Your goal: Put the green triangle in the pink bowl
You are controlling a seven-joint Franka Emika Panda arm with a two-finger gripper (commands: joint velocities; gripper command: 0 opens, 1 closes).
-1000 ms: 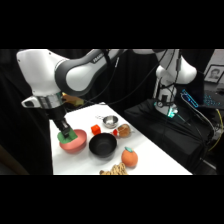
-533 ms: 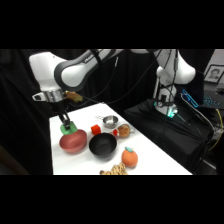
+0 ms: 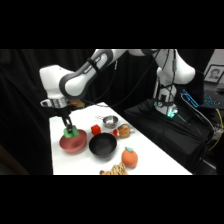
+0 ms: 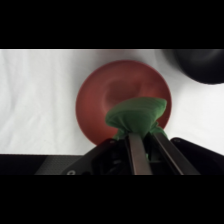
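The gripper [image 4: 142, 142], pinched on the green triangle [image 4: 136, 115], hangs right above the pink bowl [image 4: 102, 100], so it's basically straight down from here.

Green triangle [image 4: 136, 115]; salmon-red pink bowl [image 4: 100, 95]; black bowl [image 3: 102, 145].

White table [image 3: 65, 160], pink bowl [image 3: 73, 143], black bowl [image 3: 102, 146] (touching), orange fruit toy [image 3: 130, 157]

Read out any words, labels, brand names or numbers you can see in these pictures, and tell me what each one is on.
None can be read. The pink bowl, green triangle, black bowl and table carry no print. A card at the side view's right edge shows marks too blurred to read.
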